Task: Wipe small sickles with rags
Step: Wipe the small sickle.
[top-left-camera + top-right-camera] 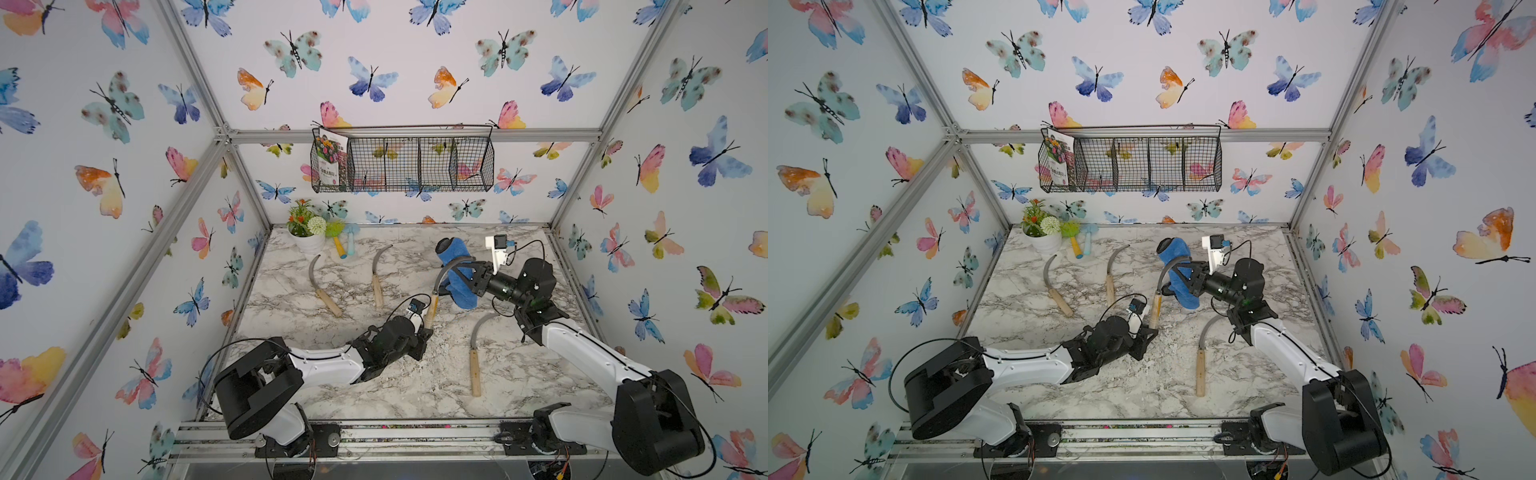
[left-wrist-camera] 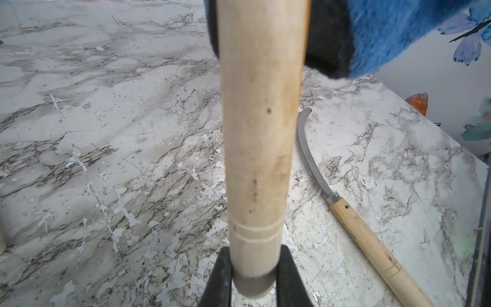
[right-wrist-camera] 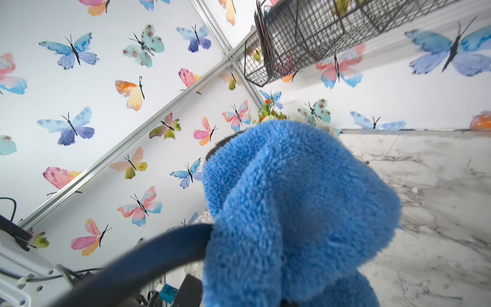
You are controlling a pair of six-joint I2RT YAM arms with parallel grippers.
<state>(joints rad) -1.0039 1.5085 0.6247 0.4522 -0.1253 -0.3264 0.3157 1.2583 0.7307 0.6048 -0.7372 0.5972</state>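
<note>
Standing at frame centre, a small sickle (image 1: 431, 309) is clamped by its handle in the left gripper (image 1: 427, 329), blade against the blue rag (image 1: 455, 250) pinched by the right gripper (image 1: 460, 276).

Blue rag (image 1: 464, 296) against lifted sickle (image 1: 432, 309)

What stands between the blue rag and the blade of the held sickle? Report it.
Nothing visible. The right gripper holds the blue rag right at the curved blade of the sickle that the left gripper grips by its handle; they appear to touch.
</note>
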